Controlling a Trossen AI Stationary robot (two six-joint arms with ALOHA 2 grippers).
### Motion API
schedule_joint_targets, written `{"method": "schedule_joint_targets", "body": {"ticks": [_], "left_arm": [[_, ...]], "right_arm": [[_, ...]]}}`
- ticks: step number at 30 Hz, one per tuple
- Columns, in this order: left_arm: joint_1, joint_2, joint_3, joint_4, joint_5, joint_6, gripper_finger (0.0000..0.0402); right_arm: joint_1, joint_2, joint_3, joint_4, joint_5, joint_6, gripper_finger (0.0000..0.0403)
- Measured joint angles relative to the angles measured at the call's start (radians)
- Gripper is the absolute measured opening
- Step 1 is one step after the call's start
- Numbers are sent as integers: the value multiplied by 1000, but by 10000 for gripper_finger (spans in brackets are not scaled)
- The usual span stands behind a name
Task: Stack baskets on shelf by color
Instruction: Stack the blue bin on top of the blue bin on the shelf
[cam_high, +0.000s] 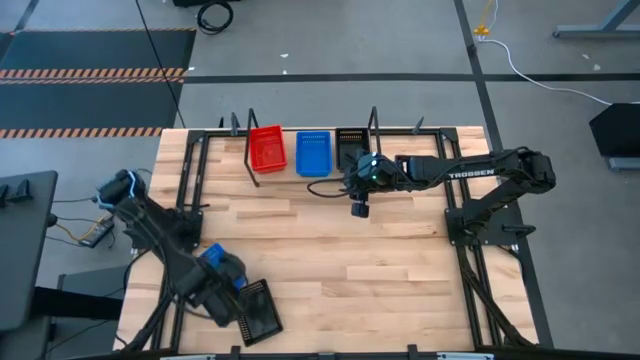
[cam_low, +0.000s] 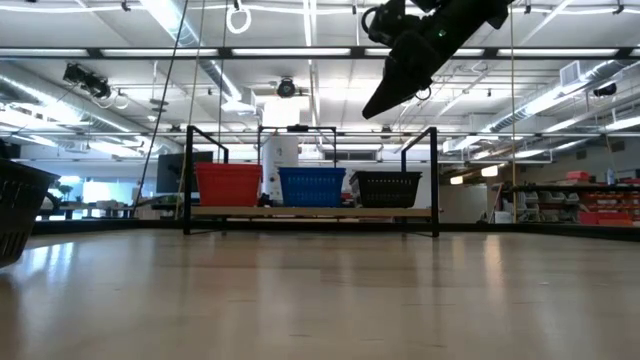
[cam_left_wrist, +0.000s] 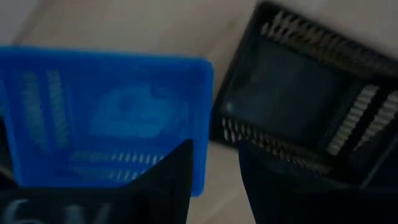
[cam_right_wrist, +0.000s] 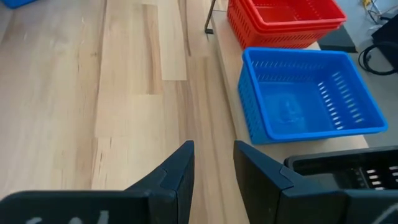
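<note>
Your right claw (cam_high: 360, 209) hangs in the air just in front of the shelf (cam_high: 345, 176), near its black basket (cam_high: 350, 147); in its wrist view the 2 fingers (cam_right_wrist: 180, 171) stand slightly apart with nothing between them. On the shelf you have 3 spots in a row: red baskets (cam_high: 266, 149) nested together, a blue basket (cam_high: 313, 153), then the black one, side by side and close. Your left claw (cam_high: 232, 300) is low at the table's (cam_high: 380, 270) near-left corner, over a loose blue basket (cam_high: 218, 262) and a loose black basket (cam_high: 260, 311). Its fingers (cam_left_wrist: 168, 180) show a narrow gap, gripping nothing you can see. Those 2 baskets lie just beside each other on the table.
</note>
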Motion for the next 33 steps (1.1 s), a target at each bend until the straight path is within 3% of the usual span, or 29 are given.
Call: {"method": "schedule_joint_targets", "body": {"ticks": [8, 33], "left_arm": [[-65, 85, 0, -28, 112, -21, 151], [-88, 91, 0, 39, 94, -28, 167]], "right_arm": [[2, 0, 0, -6, -3, 46, 119], [13, 0, 0, -20, -1, 56, 119]]}}
